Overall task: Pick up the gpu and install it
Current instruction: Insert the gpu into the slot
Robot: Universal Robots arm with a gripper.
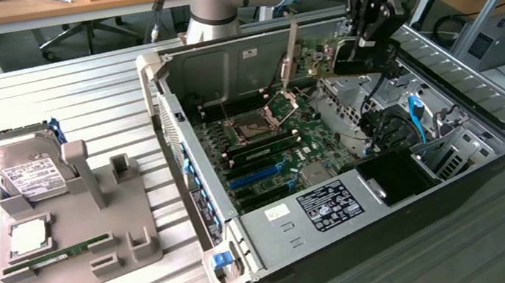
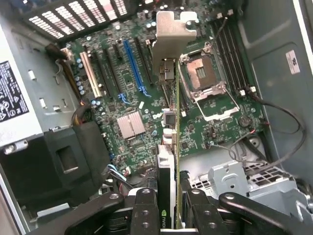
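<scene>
My gripper hangs over the far right part of the open computer case, shut on the gpu. The card is held on edge, its narrow silvery bracket standing upright above the motherboard. In the wrist view the gpu runs edge-on away from my gripper, with a black finger on each side. Its bracket hovers over the motherboard, beside the blue slot and the empty processor socket. The card is clear of the board.
A grey holder at the exterior view's left carries a silver hard drive, a processor and a green memory stick. In the case are a power supply, a black duct, blue cables and a drive cage.
</scene>
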